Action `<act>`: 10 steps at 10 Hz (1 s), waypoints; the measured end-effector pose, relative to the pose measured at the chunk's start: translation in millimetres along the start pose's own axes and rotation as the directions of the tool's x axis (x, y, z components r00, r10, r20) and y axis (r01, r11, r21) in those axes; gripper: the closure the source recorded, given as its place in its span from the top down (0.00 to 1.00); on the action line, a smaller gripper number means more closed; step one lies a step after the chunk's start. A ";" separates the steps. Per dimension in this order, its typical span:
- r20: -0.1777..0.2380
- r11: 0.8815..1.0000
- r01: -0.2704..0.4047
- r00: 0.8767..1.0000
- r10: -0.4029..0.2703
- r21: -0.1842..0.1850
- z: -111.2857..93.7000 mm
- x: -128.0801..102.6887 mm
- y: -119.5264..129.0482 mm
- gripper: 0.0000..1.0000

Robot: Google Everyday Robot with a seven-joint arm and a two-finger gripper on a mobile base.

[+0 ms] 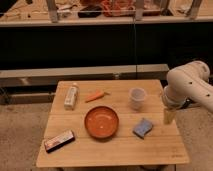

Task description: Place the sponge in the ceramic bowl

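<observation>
The sponge [143,128], a small light-blue block, lies on the wooden table to the right of the ceramic bowl [101,123]. The bowl is a wide orange-red dish near the table's middle, and it is empty. My gripper [168,116] hangs at the end of the white arm over the table's right edge. It is to the right of the sponge, a little above it and not touching it. It is open and holds nothing.
A white cup [137,98] stands behind the sponge. An orange carrot [96,96] and a pale bottle [71,96] lie at the back left. A dark flat box [59,141] sits at the front left. A dark counter runs behind the table [115,152].
</observation>
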 end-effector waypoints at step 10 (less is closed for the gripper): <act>0.000 1.000 0.012 1.000 -0.012 0.001 3.3 0.6 1.8 0.80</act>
